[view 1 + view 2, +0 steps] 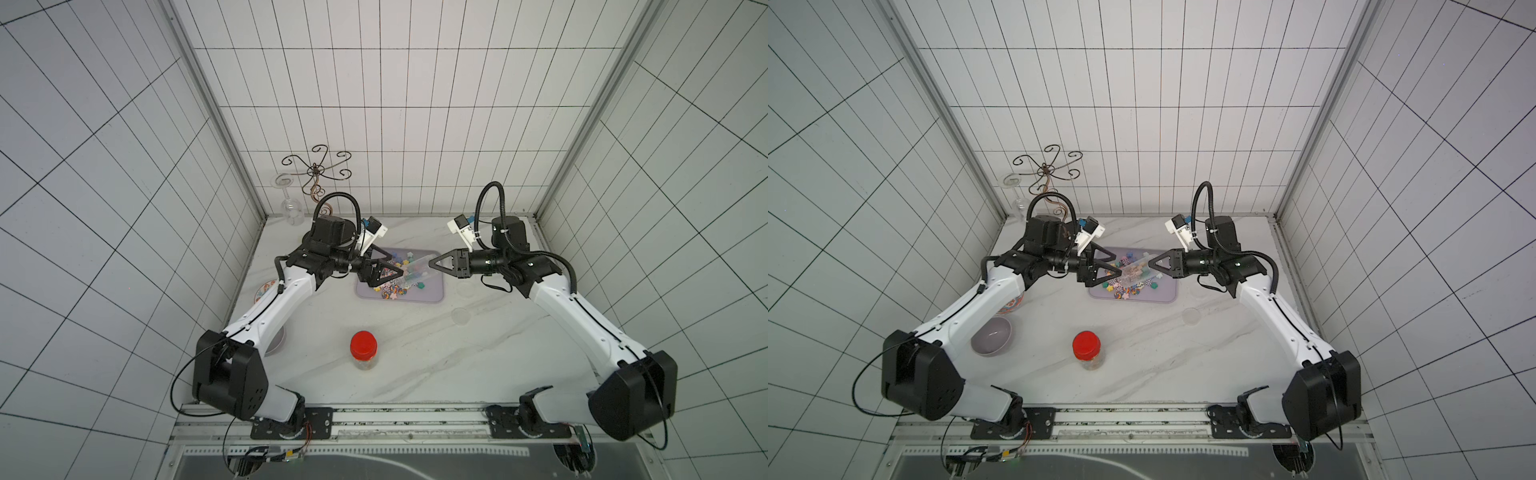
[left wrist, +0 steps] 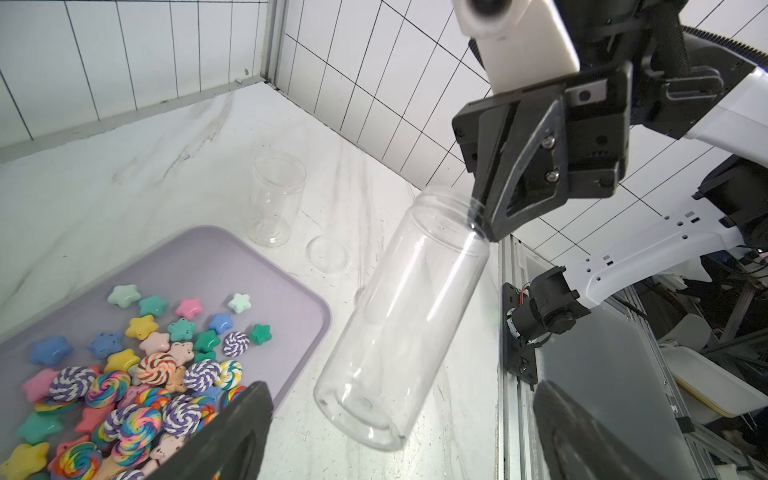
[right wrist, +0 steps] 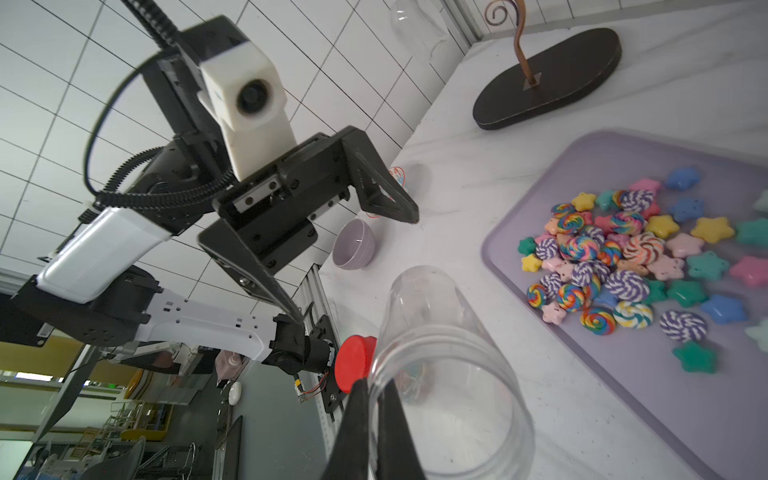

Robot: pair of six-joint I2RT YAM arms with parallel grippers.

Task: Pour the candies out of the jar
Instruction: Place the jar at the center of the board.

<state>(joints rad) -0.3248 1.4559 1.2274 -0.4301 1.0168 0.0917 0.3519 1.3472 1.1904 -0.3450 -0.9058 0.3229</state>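
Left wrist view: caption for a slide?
Right pincer holds the empty jar by its rim; candies lie on the tray.

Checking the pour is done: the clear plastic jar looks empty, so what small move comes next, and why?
Probably lower the clear plastic jar onto the marble tabletop beside the lavender tray: it is empty, the multicoloured candies lie in the tray, and only the right gripper pinches its rim; the left gripper is open.
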